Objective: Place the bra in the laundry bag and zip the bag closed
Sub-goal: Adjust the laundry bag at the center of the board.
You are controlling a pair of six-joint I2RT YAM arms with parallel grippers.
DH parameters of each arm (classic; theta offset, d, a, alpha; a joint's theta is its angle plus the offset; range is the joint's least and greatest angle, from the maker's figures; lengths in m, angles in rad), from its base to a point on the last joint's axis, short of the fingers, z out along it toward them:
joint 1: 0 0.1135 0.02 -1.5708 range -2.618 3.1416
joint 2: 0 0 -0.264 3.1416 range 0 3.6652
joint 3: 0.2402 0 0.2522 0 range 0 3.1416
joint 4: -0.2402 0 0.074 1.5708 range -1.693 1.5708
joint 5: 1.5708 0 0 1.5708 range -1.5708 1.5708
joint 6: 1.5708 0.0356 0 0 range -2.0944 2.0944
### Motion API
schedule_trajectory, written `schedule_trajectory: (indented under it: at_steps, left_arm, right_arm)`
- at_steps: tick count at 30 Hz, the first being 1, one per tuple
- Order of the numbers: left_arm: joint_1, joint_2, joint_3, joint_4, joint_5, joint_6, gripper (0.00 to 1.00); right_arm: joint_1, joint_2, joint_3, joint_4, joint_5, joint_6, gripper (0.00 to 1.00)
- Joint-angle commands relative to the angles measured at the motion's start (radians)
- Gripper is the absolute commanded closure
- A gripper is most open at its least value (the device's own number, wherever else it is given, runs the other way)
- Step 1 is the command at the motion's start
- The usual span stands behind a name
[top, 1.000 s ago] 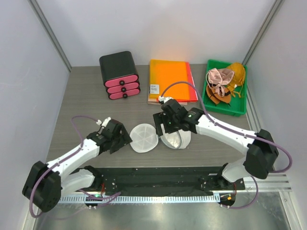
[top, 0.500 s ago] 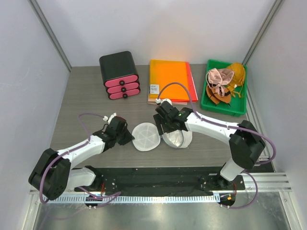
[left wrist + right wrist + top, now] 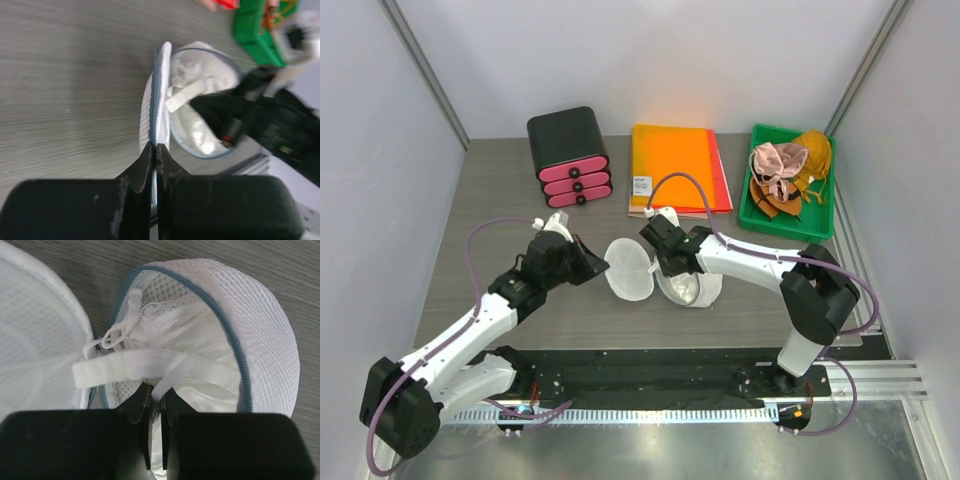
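Bag (image 3: 630, 272) at frame centre, unzipped. Bra (image 3: 172, 340) lies in its right half. My left gripper (image 3: 155, 150) pinches the bag's raised half. My right gripper (image 3: 155, 399) pinches the bra. I judge tucking, closing and zipping are left.

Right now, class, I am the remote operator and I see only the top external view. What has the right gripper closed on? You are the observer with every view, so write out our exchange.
Observer: In the right wrist view, the right gripper is shut on a white strap of the bra. The bra sits inside the open bowl half of the laundry bag.
Operator: And what exactly is the left gripper pinching?
Observer: In the left wrist view, the left gripper is shut on the zippered rim of the bag's other half. That half is raised on its edge beside the filled one.
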Motion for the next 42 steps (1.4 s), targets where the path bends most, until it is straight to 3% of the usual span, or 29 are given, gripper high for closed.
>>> schedule_trajectory:
  at_steps: [1, 10, 13, 18, 20, 21, 27, 34, 36, 42]
  left_arm:
    - [-0.005, -0.080, 0.089, 0.013, 0.088, 0.026, 1.00]
    - [-0.042, -0.040, 0.207, 0.019, 0.168, -0.026, 1.00]
    - [-0.042, -0.044, 0.213, 0.013, 0.185, -0.038, 1.00]
    - [-0.042, -0.066, 0.264, 0.001, 0.191, -0.041, 1.00]
    - [-0.042, -0.058, 0.295, -0.037, 0.148, -0.018, 1.00]
    - [-0.042, -0.034, 0.304, -0.083, 0.140, -0.009, 1.00]
    - [-0.042, 0.034, 0.283, -0.078, 0.142, 0.020, 1.00]
    - [-0.042, 0.077, 0.282, -0.091, 0.054, 0.069, 1.00]
    - [-0.042, 0.081, 0.283, -0.105, 0.037, 0.087, 1.00]
    - [-0.042, 0.107, 0.224, -0.087, -0.039, 0.140, 0.99]
  right_arm:
    - [-0.001, 0.021, 0.019, 0.014, 0.078, 0.024, 0.91]
    - [-0.044, 0.084, -0.035, 0.162, -0.027, 0.102, 0.92]
    - [-0.053, 0.073, -0.044, 0.166, -0.024, 0.099, 0.88]
    - [-0.106, 0.033, -0.096, 0.199, -0.082, 0.107, 0.72]
    - [-0.119, -0.005, -0.111, 0.215, -0.132, 0.108, 0.56]
    - [-0.119, -0.028, -0.121, 0.213, -0.149, 0.110, 0.53]
    - [-0.119, -0.249, -0.133, 0.169, -0.298, 0.140, 0.29]
    - [-0.122, -0.407, -0.116, 0.098, -0.348, 0.157, 0.19]
    - [-0.151, -0.448, -0.080, 0.051, -0.302, 0.153, 0.19]
    - [-0.480, -0.537, -0.023, 0.041, -0.260, 0.151, 0.19]
